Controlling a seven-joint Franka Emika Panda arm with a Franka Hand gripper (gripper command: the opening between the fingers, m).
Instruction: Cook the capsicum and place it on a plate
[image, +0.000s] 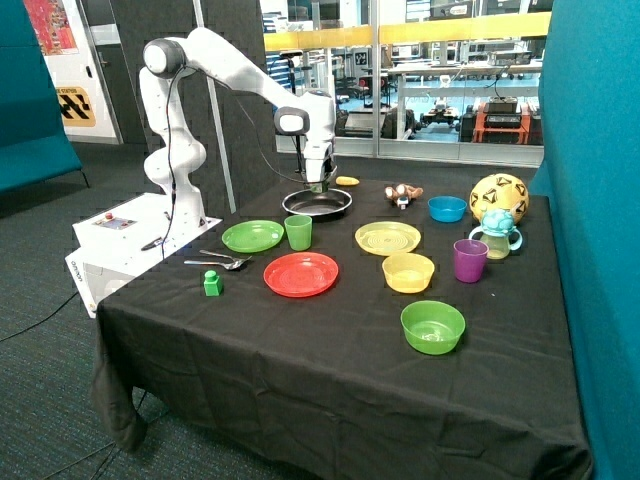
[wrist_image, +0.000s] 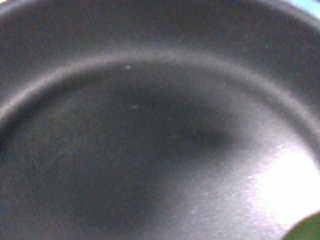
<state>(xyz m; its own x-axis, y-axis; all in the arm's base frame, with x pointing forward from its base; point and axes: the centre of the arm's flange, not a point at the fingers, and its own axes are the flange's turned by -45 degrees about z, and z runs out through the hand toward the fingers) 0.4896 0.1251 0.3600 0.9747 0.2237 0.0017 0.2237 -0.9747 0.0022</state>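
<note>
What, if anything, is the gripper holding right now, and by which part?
It cannot be told for sure. The gripper is low over the pan with something dark green at its tip, likely the capsicum, but the grasp itself is not visible.

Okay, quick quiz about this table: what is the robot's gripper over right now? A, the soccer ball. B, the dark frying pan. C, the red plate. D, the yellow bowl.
B. In the outside view the gripper hangs just above the frying pan at the back of the table, and the wrist view is filled with the pan's dark inside, with a bit of the green capsicum at the frame's edge.
</note>
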